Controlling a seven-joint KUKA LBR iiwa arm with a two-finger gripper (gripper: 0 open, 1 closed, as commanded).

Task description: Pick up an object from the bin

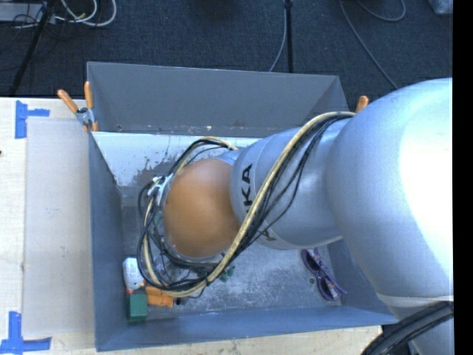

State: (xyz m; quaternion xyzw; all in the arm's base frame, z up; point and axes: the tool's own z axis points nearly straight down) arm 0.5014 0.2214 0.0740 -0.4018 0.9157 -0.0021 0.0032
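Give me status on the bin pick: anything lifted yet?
Done: the approach; the arm's wrist, under its orange cover, sits low in the bin's front-left part. In hand: nothing visibly lifted; a green block, an orange piece and a white item lie on the floor at its edge, a purple item off to the right. Left: grasp and lift; the cover hides what is beneath.

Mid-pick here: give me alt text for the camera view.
The arm's orange-covered wrist, wrapped in cables, reaches down into the lower left of the grey bin. In that corner lie a green block, an orange piece and a white piece; a purple item lies lower right.
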